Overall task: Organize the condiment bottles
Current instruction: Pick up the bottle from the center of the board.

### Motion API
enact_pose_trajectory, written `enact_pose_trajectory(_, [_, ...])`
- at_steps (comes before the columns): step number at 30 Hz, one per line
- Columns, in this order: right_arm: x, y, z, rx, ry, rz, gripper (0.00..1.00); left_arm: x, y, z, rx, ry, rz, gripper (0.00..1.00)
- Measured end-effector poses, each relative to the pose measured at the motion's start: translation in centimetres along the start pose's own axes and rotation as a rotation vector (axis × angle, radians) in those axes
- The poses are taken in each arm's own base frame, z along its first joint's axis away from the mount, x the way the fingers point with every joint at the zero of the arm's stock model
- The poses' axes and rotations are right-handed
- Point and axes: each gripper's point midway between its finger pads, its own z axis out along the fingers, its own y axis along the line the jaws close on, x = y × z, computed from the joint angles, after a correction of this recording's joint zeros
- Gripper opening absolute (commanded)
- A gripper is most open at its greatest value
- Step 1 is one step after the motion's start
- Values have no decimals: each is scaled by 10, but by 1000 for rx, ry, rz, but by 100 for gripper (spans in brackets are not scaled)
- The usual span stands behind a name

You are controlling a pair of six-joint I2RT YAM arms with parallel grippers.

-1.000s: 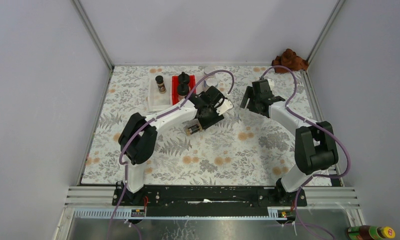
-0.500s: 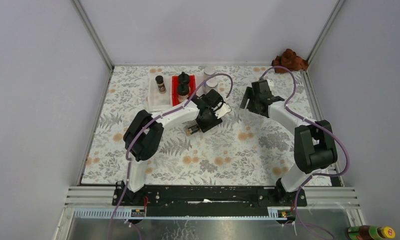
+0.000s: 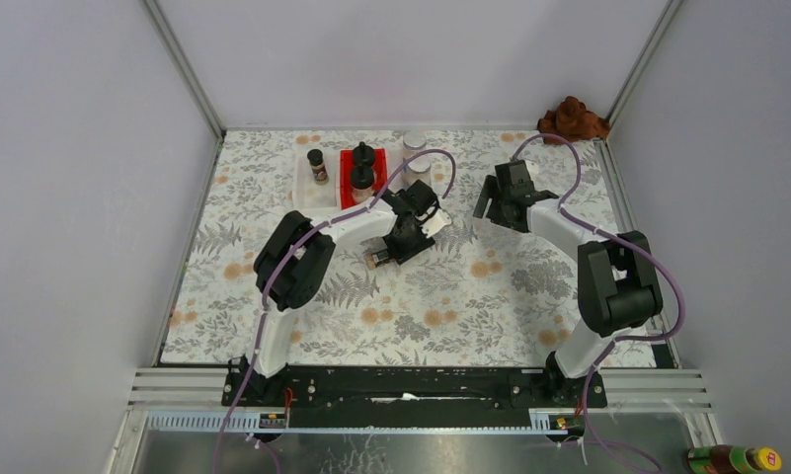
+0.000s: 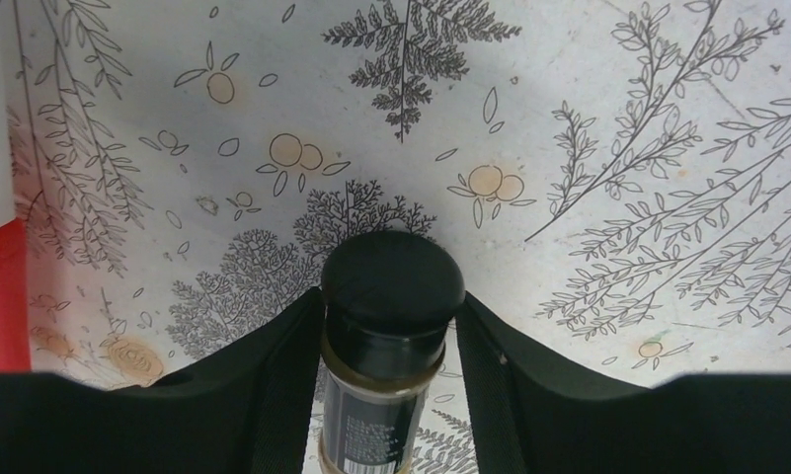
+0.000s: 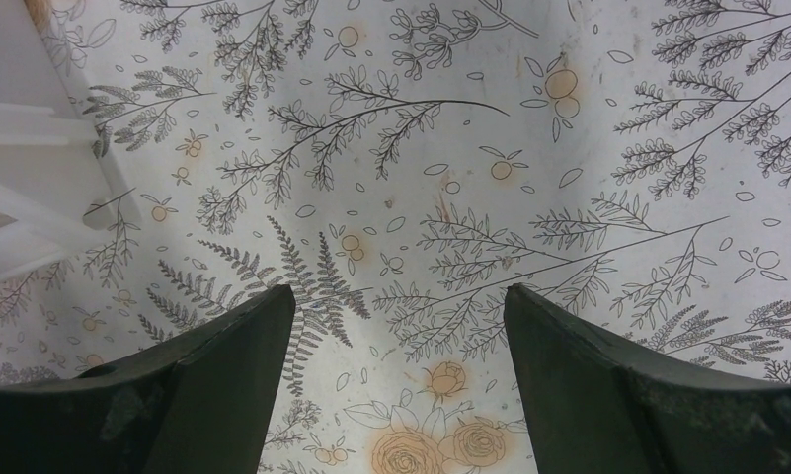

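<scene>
My left gripper [image 3: 389,249] is shut on a slim dark-brown jar [image 3: 377,260] with a black cap; in the left wrist view both fingers [image 4: 273,375] press the cap [image 4: 392,281] just above the floral mat. A second slim dark-brown jar [image 3: 317,165] stands in the white tray [image 3: 307,196]. Two black domed-cap jars [image 3: 362,155] [image 3: 361,178] stand in the red tray [image 3: 345,193]. Two silver-lidded jars [image 3: 414,143] [image 3: 420,164] stand to its right. My right gripper [image 3: 490,202] is open and empty over the mat, as the right wrist view [image 5: 399,296] shows.
A brown crumpled thing [image 3: 573,118] lies in the back right corner. A brown yellow-capped bottle [image 3: 735,459] lies off the table at the bottom right. Grey walls close three sides. A white tray corner [image 5: 26,168] shows at the left of the right wrist view.
My left arm has swung right at the elbow; its gripper and the jar shifted slightly left and nearer. The silver-lidded jars are now uncovered. The right gripper barely moved.
</scene>
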Motion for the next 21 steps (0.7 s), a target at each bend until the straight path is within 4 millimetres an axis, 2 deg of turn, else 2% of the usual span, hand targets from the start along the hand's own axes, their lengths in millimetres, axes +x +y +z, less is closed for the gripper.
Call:
enact_pose_trajectory(4, [4,-2,4,8,12,-3,85,-1,0,3,16,-3,-11,31])
enact_pose_trajectory(7, [7,-3,7,13,22,-5,85,-5,1,5,23,-11,-17,11])
enact_pose_trajectory(9, [8,-3,9,14,24,-5,85,-8,2,5,25,-17,-19,2])
enact_pose_trajectory(18, [9,-1,11,7,29,-5,85,-14,4,2,13,-32,-48,0])
enact_pose_trajectory(21, [9,-1,11,8,29,-5,85,-17,7,-9,-14,-58,-78,0])
